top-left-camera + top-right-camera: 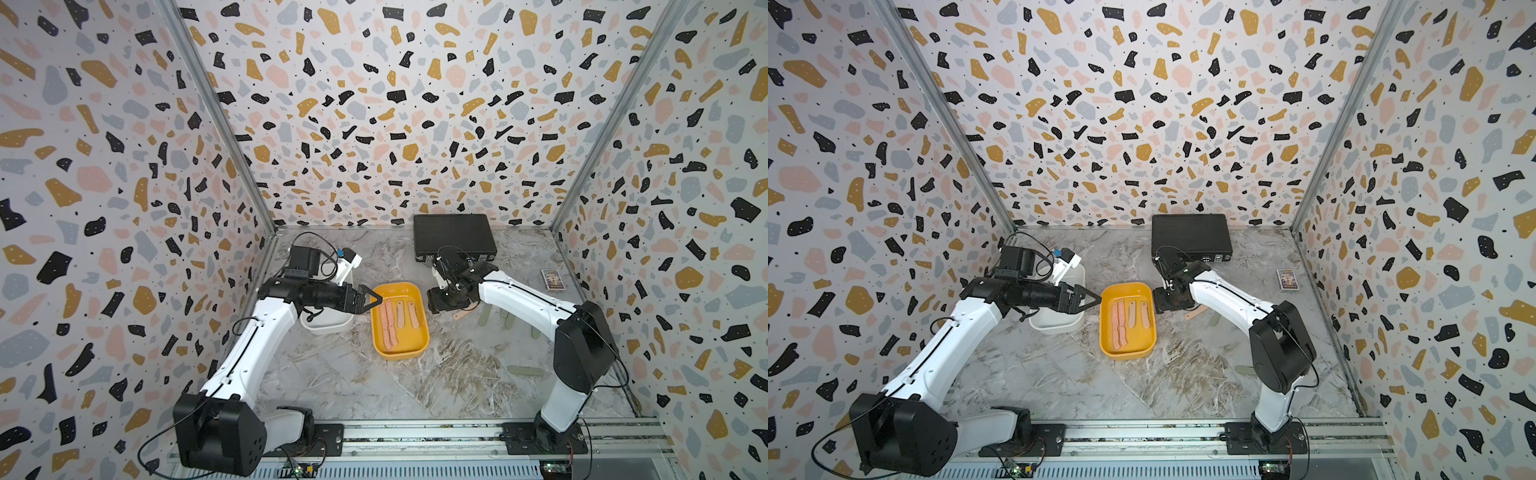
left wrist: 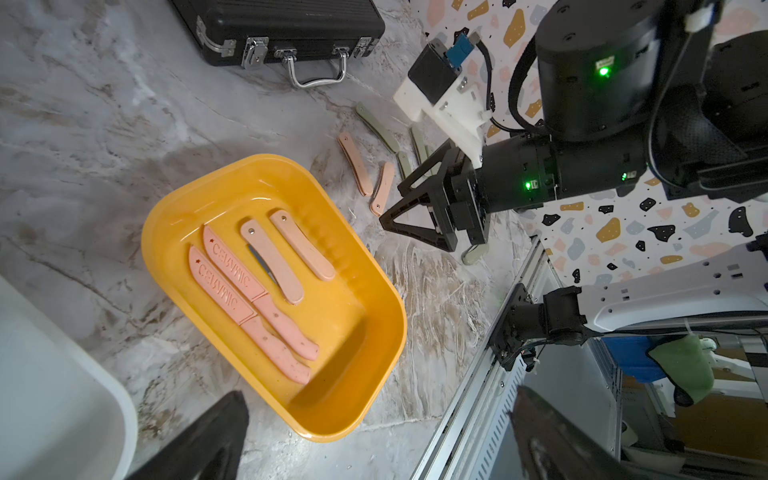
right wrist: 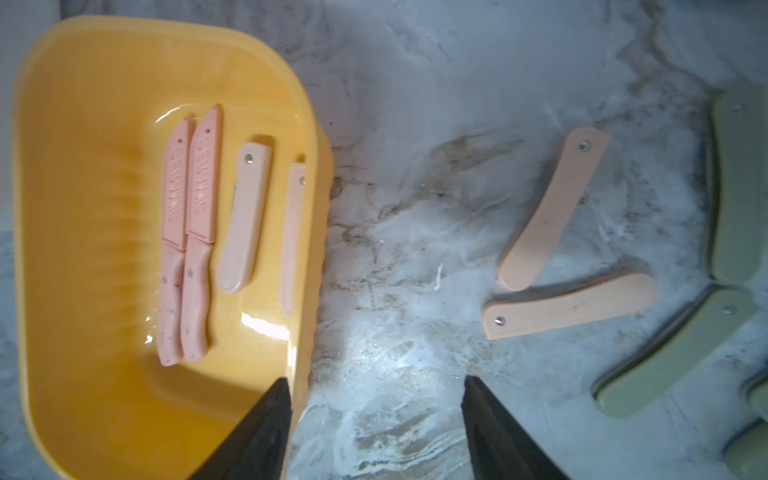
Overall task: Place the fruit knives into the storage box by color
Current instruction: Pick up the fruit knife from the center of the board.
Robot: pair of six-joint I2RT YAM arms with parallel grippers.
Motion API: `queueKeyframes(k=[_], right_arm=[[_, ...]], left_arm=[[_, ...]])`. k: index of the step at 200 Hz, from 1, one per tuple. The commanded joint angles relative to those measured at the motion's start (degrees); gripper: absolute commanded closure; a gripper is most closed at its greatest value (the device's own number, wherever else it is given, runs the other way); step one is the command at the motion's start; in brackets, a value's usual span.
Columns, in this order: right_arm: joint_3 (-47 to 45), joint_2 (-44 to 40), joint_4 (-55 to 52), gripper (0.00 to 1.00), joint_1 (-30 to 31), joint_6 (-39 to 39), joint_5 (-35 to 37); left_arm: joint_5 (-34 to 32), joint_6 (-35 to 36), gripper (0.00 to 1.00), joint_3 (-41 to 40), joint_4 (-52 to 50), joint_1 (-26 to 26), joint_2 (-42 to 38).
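Several salmon-pink fruit knives (image 2: 249, 299) lie side by side in the mustard-yellow storage box (image 1: 399, 286) (image 1: 1127, 286). The white storage box (image 1: 328, 328) sits to its left, partly under my left arm. My left gripper (image 1: 376, 300) (image 2: 379, 392) hovers wide open and empty at the yellow box's left rim. My right gripper (image 1: 434, 305) (image 3: 376, 379) points down, open and empty, with one finger over the yellow box's right rim and the other over bare table. Two pink knives (image 3: 552, 212) (image 3: 569, 305) and several sage-green knives (image 3: 673, 353) lie loose on the table just beyond it.
A black briefcase (image 1: 453, 239) stands at the back behind the right arm. A small printed card box (image 1: 552, 279) lies at the right wall. One green knife (image 1: 525, 370) lies apart near the right arm's base. Patterned walls close in three sides, and a metal rail (image 1: 415, 432) runs along the front.
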Motion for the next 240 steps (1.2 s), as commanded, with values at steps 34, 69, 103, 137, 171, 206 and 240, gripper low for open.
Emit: queueKeyframes(k=[34, 69, 103, 137, 171, 206, 240], right_arm=[[-3.77, -1.39, -2.52, 0.32, -4.09, -1.21, 2.51], [-1.56, 2.25, -3.02, 0.32, -6.57, -2.86, 2.89], [2.79, 6.85, -4.65, 0.33, -8.00, -4.81, 3.13], [7.22, 11.51, -6.19, 0.36, -8.99, -6.33, 3.36], [10.79, 15.17, -7.10, 0.38, -9.58, -7.12, 2.58], [14.16, 18.83, -8.51, 0.43, -9.83, -7.59, 1.51], [15.52, 20.75, -9.38, 0.46, -9.83, -7.69, 0.51]], left_arm=[[-1.57, 1.09, 0.01, -2.20, 2.13, -4.41, 1.96], [-1.53, 1.22, 0.01, -3.00, 2.39, -4.78, 2.51], [-1.78, 1.43, 0.01, -3.71, 2.78, -4.82, 2.45], [-1.80, 1.56, 0.01, -3.89, 2.84, -4.82, 2.55], [-1.99, 1.81, 0.01, -4.06, 2.94, -4.80, 2.53], [-2.05, 1.99, 0.01, -4.15, 2.84, -4.78, 2.35], [-2.32, 2.01, 0.01, -4.24, 2.86, -4.82, 2.25]])
